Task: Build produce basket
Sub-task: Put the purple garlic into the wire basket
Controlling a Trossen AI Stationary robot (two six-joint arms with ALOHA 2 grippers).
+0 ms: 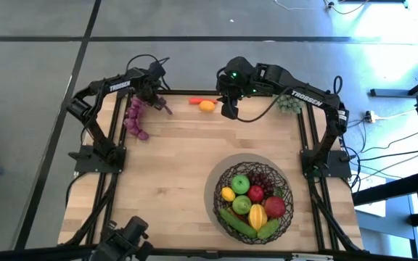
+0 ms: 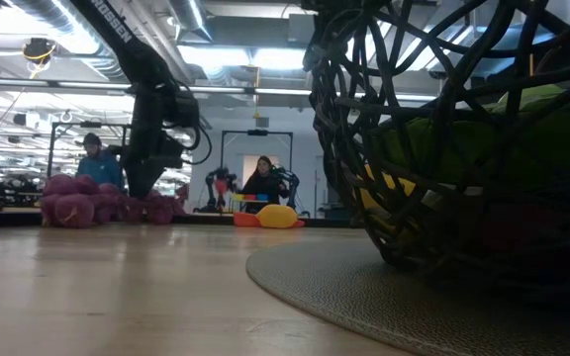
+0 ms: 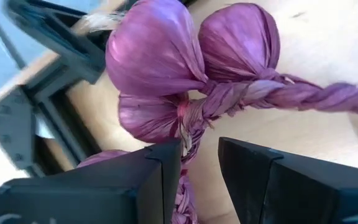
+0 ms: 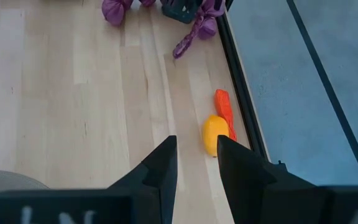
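Purple onion braid (image 1: 135, 118), yellow lemon (image 1: 207, 106)

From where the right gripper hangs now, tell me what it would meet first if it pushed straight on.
Probably the yellow lemon, lying just ahead of the right gripper with the orange carrot touching its far side. Depth is unclear, so the fingers might reach bare table first.

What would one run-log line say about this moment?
left gripper: over braided purple onion string, holding nothing | right gripper: above yellow lemon | dark woven wire basket: partly filled
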